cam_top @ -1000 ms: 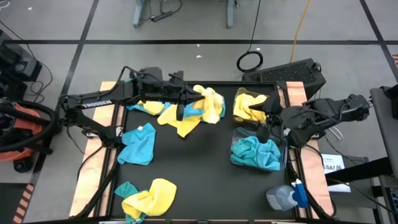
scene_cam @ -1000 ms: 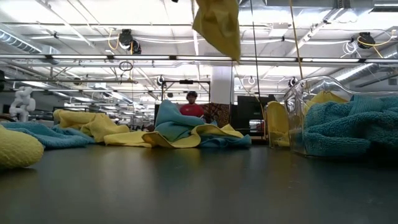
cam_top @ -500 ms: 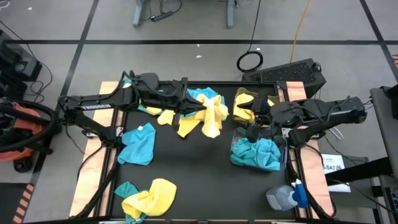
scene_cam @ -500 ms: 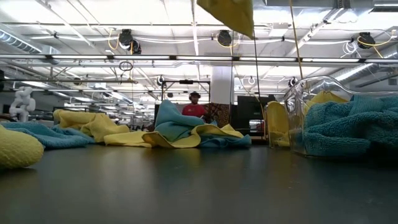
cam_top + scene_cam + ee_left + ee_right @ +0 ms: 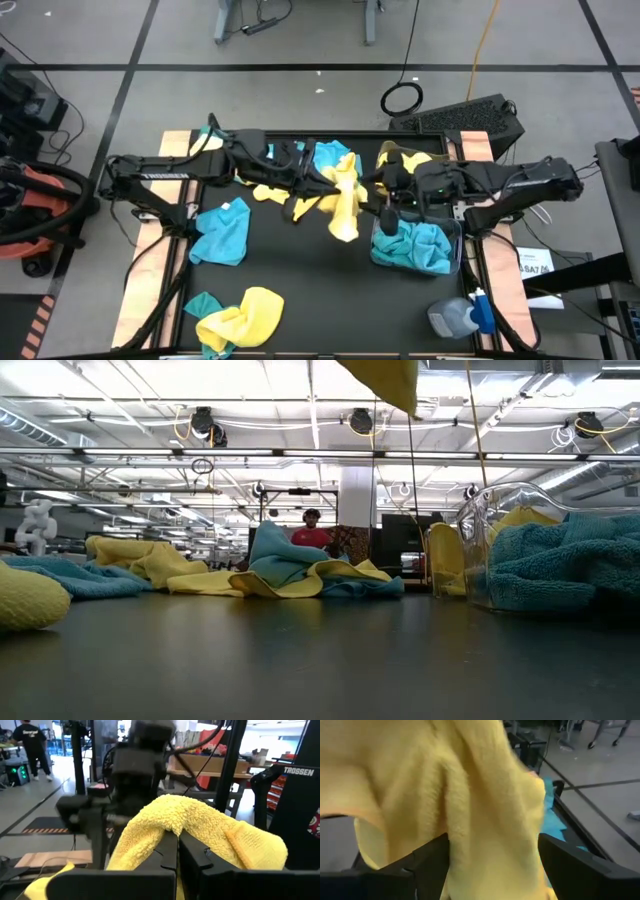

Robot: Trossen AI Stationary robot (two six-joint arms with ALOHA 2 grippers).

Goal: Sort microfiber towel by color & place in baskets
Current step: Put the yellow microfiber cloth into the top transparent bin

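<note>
Above the middle of the dark surface (image 5: 300, 290) we see the left gripper (image 5: 325, 185) clamped on a yellow towel (image 5: 345, 200) — it hangs clear. Our right gripper (image 5: 385, 195) spreads wide around the towel, beside two clear baskets (image 5: 455, 260).

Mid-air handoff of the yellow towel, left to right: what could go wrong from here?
1. The left gripper is shut on the yellow towel; the right gripper is open around it. Releasing before the right closes probably drops it.
2. It hangs beside the teal basket, so it may fall there instead of the yellow basket.
</note>
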